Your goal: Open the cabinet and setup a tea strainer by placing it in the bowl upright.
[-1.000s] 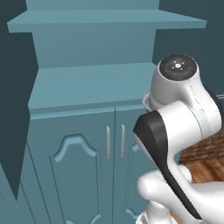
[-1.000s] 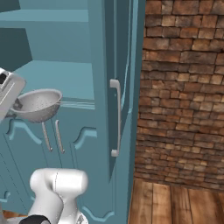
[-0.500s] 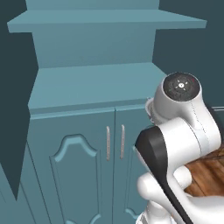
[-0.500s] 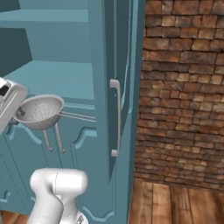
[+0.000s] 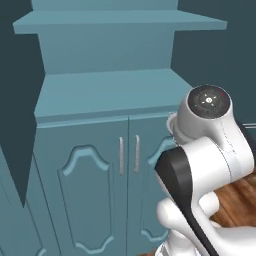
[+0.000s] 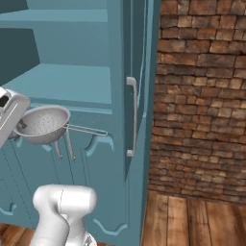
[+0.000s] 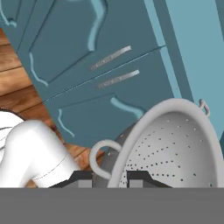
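So the cabinet (image 6: 139, 62) is already open – its tall door stands swung out on the right with the long silver handle (image 6: 131, 116) facing us – and we've got the tea strainer (image 6: 42, 124) clamped in the gripper (image 7: 109, 178). In the hand view the two dark fingertips (image 7: 83, 178) pinch its rim right by the little loop. It hangs in the air in front of the lower doors (image 5: 100, 190), just below the bare shelf (image 5: 105, 92), with its thin wire handle sticking out toward the open door. We can't spot the bowl from here, so we'd find it first. Then we'd carry the strainer over slowly, keep it level with its mouth up, mind that wire near the door, and only let go once it sits inside the bowl.
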Controlling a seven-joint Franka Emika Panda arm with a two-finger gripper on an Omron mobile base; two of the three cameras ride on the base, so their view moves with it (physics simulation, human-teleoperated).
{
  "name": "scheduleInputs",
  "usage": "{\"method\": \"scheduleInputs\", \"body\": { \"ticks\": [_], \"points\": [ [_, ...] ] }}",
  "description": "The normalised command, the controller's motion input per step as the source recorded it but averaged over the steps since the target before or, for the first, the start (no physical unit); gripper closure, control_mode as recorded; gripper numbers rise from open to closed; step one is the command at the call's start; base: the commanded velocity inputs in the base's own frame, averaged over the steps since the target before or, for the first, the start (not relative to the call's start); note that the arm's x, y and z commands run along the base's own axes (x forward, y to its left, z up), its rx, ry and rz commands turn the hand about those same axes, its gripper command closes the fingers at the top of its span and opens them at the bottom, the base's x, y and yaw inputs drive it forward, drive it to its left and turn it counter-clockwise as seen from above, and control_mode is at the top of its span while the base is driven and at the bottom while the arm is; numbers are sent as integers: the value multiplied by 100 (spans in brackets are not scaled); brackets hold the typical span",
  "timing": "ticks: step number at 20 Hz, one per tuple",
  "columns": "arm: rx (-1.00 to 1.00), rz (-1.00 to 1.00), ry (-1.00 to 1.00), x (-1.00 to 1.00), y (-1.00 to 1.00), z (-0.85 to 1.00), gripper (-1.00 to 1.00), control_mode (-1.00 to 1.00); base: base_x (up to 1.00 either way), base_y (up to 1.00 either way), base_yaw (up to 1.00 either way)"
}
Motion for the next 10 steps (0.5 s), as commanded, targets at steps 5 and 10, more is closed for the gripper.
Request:
{"method": "scheduleInputs", "body": {
  "ticks": [5,10],
  "points": [
    [0,0,0,0,0,0,100,100,-82,22,0],
    [0,0,0,0,0,0,100,100,-78,48,13]
  ]
}}
